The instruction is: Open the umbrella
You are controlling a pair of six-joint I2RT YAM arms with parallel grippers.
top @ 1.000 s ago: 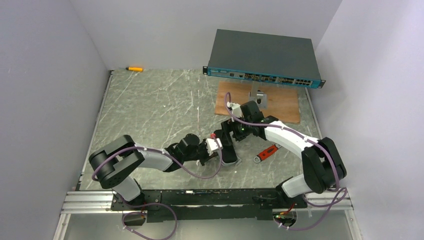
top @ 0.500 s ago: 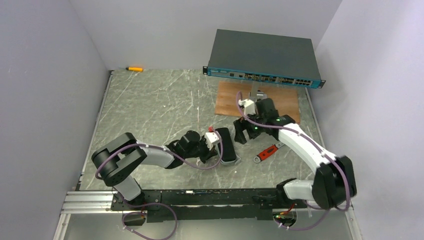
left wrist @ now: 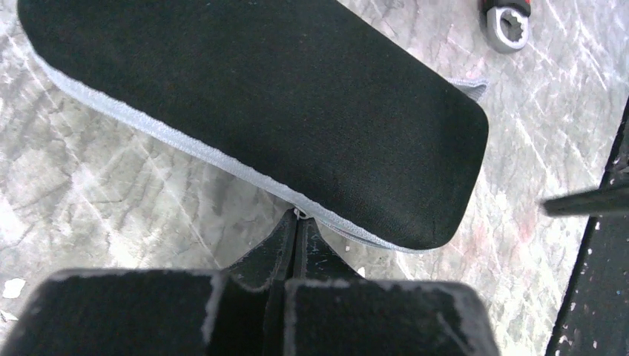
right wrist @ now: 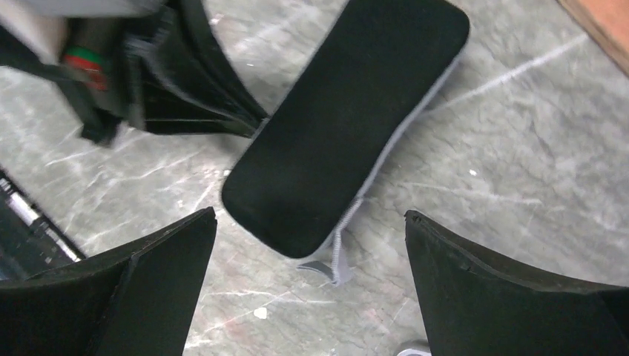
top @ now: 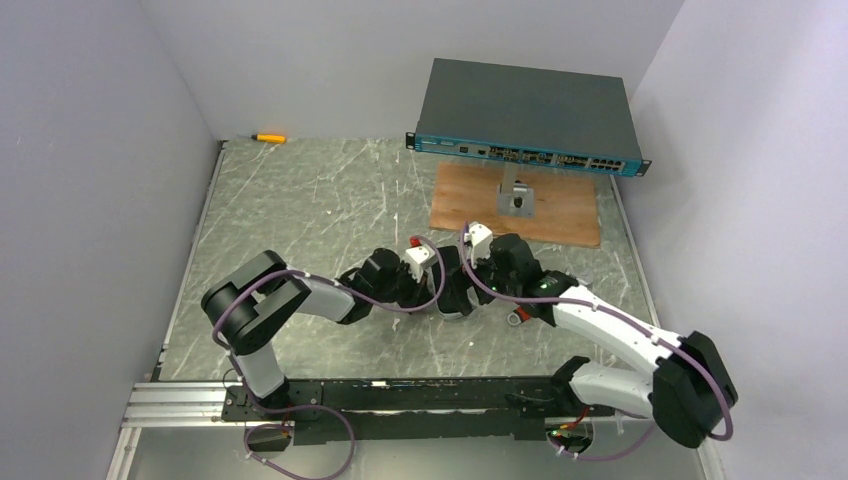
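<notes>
The umbrella (top: 456, 292) lies folded on the grey marbled counter (top: 300, 200), near the middle, between the two arms. It shows as a flat black oblong bundle with a thin silvery-white edge along one long side. In the right wrist view a small grey strap sticks out at its near end.

The left pincer (left wrist: 297, 222) comes to the umbrella from the left. Its two fingers are pressed together with no gap, and their tips touch the silvery edge in the middle of the long side. I cannot tell if some cloth is pinched between them.

The right pincer (right wrist: 310, 213) is above the umbrella, on its right side, with its fingers (right wrist: 156, 259) spread wide. In its own view the near end of the bundle sits between the two fingers, and neither finger touches it.

A wrench (left wrist: 508, 18) with a red and black handle lies on the counter just right of the umbrella.
</notes>
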